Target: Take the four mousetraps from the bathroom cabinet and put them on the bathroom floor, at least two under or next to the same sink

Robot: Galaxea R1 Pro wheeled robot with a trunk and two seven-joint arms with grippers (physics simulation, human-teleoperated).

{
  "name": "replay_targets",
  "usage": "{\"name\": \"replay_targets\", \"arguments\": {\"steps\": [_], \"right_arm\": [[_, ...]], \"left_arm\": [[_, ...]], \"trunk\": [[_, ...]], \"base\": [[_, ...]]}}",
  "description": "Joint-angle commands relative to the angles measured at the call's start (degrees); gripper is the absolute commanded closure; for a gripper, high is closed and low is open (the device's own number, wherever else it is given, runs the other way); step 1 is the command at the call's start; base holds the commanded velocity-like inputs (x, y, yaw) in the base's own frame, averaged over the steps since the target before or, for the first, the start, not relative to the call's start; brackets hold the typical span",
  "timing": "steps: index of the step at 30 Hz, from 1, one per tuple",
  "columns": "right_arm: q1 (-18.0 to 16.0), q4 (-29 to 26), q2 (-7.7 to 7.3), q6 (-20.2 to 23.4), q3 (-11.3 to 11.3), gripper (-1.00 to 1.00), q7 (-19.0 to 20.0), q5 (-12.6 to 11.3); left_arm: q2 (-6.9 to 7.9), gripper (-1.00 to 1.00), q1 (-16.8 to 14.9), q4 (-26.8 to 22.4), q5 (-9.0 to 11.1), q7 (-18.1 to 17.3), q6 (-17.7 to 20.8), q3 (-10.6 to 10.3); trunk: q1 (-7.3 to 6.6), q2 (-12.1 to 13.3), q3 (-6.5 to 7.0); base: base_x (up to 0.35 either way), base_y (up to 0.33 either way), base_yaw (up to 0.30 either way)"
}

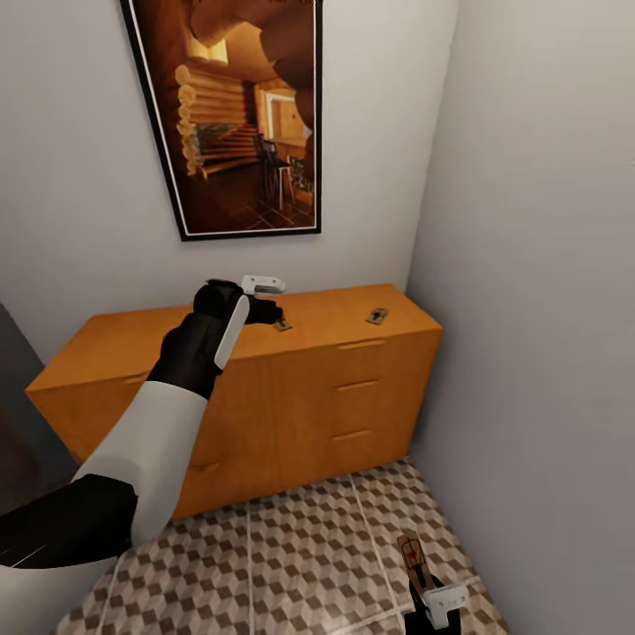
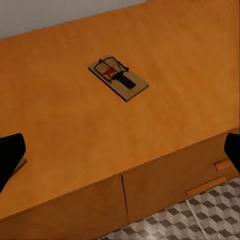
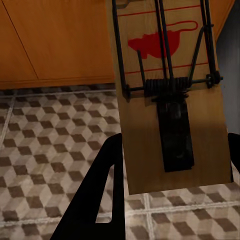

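Right fingers (image 3: 172,165) clamped on a mousetrap (image 3: 170,95), well above the floor (image 1: 291,556); its long axis runs along the fingers, red mark outward. Release high and it may bounce or flip. Left fingers (image 2: 120,155) apart over the cabinet (image 1: 335,388); another trap (image 2: 118,77) lies diagonal.

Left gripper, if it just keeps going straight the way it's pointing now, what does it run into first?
Most likely the cabinet top. The left gripper, open, looks down on bare wood, with a mousetrap lying further ahead. Depth is unclear, so it might reach that trap instead.
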Motion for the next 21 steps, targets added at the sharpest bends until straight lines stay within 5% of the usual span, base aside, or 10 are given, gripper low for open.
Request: {"name": "replay_targets", "arguments": {"steps": [1, 21], "right_arm": [[0.0, 0.1, 0.02, -0.2, 0.3, 1.00, 0.0, -0.2], [0.0, 0.1, 0.03, -0.2, 0.4, 1.00, 0.0, -0.2]], "left_arm": [[0.03, -1.00, 0.0, -0.1, 0.5, 0.5, 0.2, -0.1], [0.03, -1.00, 0.0, 0.0, 0.5, 0.5, 0.2, -0.1]], "trunk": [[0.00, 0.0, 0.00], [0.00, 0.0, 1.02]], "base": [[0.000, 0.127, -0.168], [0.000, 0.014, -0.162]]}}
